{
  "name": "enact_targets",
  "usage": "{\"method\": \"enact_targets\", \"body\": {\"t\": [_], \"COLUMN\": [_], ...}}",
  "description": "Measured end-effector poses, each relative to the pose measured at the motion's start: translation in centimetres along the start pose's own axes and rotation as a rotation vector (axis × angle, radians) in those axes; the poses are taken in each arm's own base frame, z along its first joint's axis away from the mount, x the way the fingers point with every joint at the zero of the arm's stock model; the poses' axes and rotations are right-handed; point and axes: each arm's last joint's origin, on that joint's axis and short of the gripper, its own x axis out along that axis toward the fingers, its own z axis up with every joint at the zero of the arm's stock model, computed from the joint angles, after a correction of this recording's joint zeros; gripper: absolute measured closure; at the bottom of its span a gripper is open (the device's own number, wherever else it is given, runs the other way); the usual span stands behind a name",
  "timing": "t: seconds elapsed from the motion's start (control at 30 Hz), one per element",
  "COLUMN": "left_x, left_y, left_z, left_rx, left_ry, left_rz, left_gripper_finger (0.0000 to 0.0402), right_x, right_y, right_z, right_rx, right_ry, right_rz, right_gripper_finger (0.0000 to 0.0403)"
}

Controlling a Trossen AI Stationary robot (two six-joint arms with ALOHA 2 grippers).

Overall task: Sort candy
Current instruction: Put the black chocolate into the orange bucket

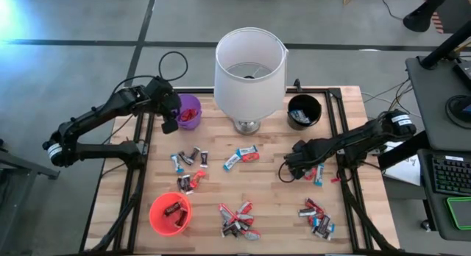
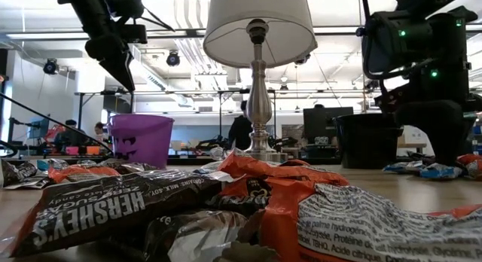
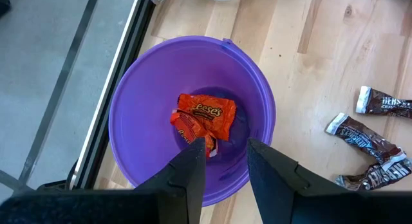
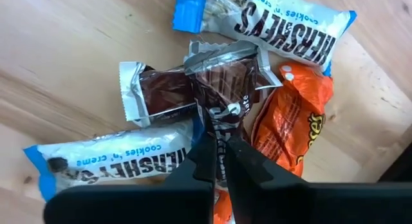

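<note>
The right gripper has pinched shut on the end of a dark brown candy bar, whose long axis runs straight out ahead of the fingertips. Blue-and-white bars and an orange one crowd either side, touching it. The black cup lies beyond. The left gripper hangs part-open, empty, above the purple cup.

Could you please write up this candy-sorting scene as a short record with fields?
left hand: open, above the purple plastic cup
purple cup contents: orange wrapped candies
right hand: shut on a dark brown wrapped candy bar
beside that bar: blue-and-white wrapped bars
other containers: red cup, black cup
table centre: white-shaded lamp
</note>
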Motion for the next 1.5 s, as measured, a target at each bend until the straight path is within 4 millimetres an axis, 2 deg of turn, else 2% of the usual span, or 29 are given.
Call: {"method": "enact_targets", "body": {"t": [0.23, 0.7, 0.9, 1.13, 1.33, 1.5], "left_x": [0.0, 0.0, -0.1, -0.3, -0.7, -1.0], "left_y": [0.0, 0.0, -0.6, -1.3, -2.3, -3.3], "left_z": [0.0, 0.0, 0.2, 0.5, 0.9, 1.4], "left_rx": [0.000, 0.000, -0.003, -0.033, -0.018, -0.006], "left_ry": [0.000, -0.002, -0.078, -0.173, -0.232, -0.270], "left_rz": [0.000, -0.015, -0.205, -0.445, -0.599, -0.707], "left_gripper_finger": [0.0306, 0.0306, 0.0306, 0.0306, 0.0306, 0.0304], "right_x": [-1.4, -6.3, -10.1, -15.1, -16.9, -17.2], "right_y": [0.7, 1.0, 2.3, 4.6, 6.6, 8.3], "right_z": [0.5, 1.2, 2.2, 3.9, 5.3, 6.1], "right_rx": [0.005, 0.007, -0.013, -0.099, -0.137, -0.154], "right_ry": [-0.019, -0.040, -0.085, -0.260, -0.425, -0.463], "right_rz": [0.050, 0.072, 0.214, 0.461, 0.640, 0.681], "right_gripper_finger": [0.0394, 0.0394, 0.0394, 0.0394, 0.0394, 0.0394]}}
